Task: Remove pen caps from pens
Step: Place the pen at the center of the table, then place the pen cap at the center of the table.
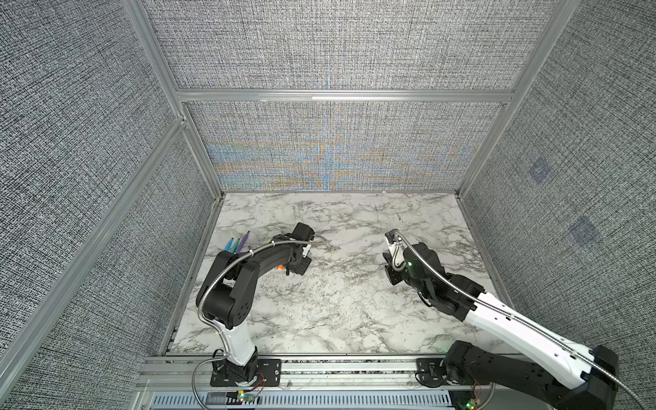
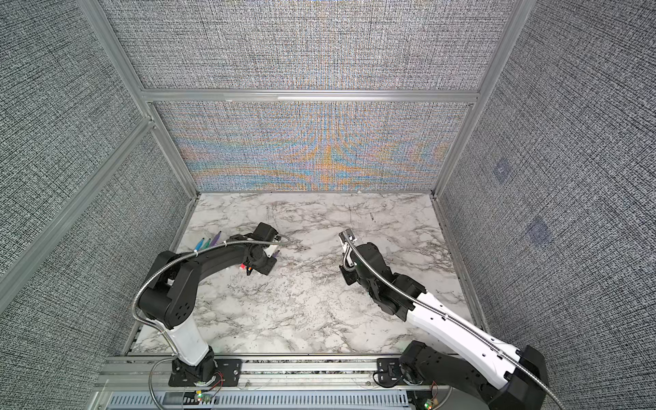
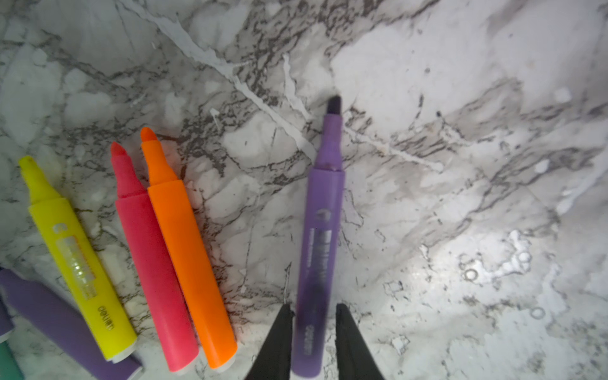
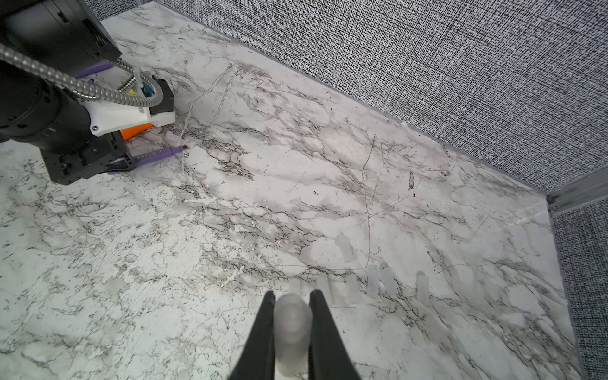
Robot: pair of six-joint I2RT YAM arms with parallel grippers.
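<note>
Pens lie bunched on the left side of the marble table, and every one that shows has a bare tip. In the left wrist view a teal pen and a purple pen sit at the edge of the picture; next comes a yellow pen; then a pink-red pen and an orange pen, touching along their barrels. Near these but apart from the orange one, a second purple pen lies uncapped between the fingers of the left gripper. The fingers flank the rear of its barrel closely, but whether they clamp it or have let go I cannot tell, as the edges are blurred. Well apart to the right, the right gripper is clenched on a clear cap; just beyond it a loose row of pen caps lies flat, faint against the veining.

The job looks close to done — a pen to leave, a cap to add to the row. The round barrel may roll into the orange pen if it is let go before it rests flat; its wet tip could then mark the marble. The cap is light and slick; it may cling to a pad, or bounce and scatter the row if dropped from too high. Going too low risks shoving caps that are hard to see.
</note>
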